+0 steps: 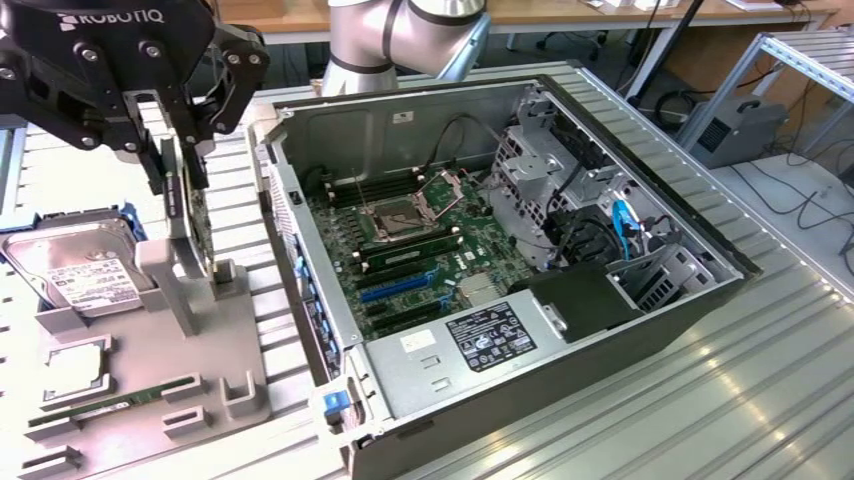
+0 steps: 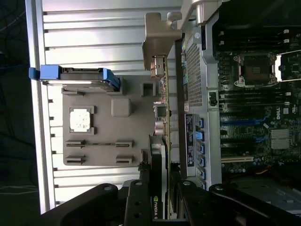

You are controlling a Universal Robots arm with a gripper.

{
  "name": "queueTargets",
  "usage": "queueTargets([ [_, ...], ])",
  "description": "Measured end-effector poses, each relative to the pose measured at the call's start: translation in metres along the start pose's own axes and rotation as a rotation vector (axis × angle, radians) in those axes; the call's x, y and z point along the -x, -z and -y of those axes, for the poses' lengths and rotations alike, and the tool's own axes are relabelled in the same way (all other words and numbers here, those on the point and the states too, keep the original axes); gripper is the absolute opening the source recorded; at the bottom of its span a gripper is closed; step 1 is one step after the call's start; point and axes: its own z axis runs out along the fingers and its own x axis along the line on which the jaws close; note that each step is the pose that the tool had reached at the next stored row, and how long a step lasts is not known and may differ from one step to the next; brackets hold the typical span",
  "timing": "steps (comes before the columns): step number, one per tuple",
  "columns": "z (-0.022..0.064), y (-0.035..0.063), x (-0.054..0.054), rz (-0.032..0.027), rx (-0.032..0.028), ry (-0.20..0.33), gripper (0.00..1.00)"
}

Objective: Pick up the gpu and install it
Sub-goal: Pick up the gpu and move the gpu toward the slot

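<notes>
**Ribbed metal desk (image 1: 747, 330): gpu gripped upright beside the open case**

On the exterior view's left a grey parts tray (image 1: 254, 330) lies on the desk. Its moulded slots keep each part separate and easy to reach: a hard drive (image 1: 80, 275) at the far left, a processor chip (image 1: 74, 372) nearer, and a memory stick (image 1: 114, 405) nearest.

Toward the tray's right side the gpu (image 1: 184, 200) stands on edge between grey posts, which seem meant to leave its top edge free to grasp. The gripper (image 1: 171, 135) sits over it with its fingers clamped on the card's two faces. In the wrist view the gpu (image 2: 157, 155) runs straight between them. I cannot tell whether its lower edge has left the posts.

Just right of the tray, the computer case (image 1: 694, 290) lies on its side with the panel off. This leaves the motherboard (image 1: 414, 250) facing up, probably so that its slots can be reached from above.
</notes>
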Motion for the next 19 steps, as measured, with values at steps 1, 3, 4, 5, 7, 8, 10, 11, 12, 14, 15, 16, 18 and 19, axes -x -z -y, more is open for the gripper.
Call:
queueTargets([
  [1, -0.0002, 0.0, 0.004, 0.0, 0.0, 0.0, 0.27],
  [3, -0.0012, -0.0005, 0.022, 0.0001, 0.0001, 0.0, 0.27],
  [4, -0.0018, -0.0007, 0.034, -0.0001, -0.0001, 0.0, 0.27],
  [5, -0.0023, -0.001, 0.044, 0.0001, 0.0, 0.0, 0.27],
  [7, -0.0035, -0.0016, 0.066, 0.0001, 0.0001, 0.0, 0.27],
  [8, -0.0042, -0.002, 0.079, 0.0001, 0.0001, 0.0, 0.27],
  [10, -0.0047, -0.0021, 0.089, 0.0, -0.0001, 0.0, 0.27],
  [11, -0.0051, -0.0024, 0.098, 0.0001, 0.0001, 0.0, 0.27],
  [12, -0.0057, -0.0028, 0.11, 0.0001, 0.0001, 0.0, 0.27],
  [14, -0.0067, -0.0032, 0.13, 0.0001, 0.0, 0.0, 0.27],
  [15, -0.0071, -0.0035, 0.139, 0.0, 0.0, 0.0, 0.27],
  [16, -0.0075, -0.0037, 0.147, 0.0, 0.0, 0.0, 0.27],
  [18, -0.0085, -0.0042, 0.166, 0.0, 0.0, 0.0, 0.27],
  [19, -0.0087, -0.0043, 0.171, 0.0001, 0.0, 0.0, 0.27],
])
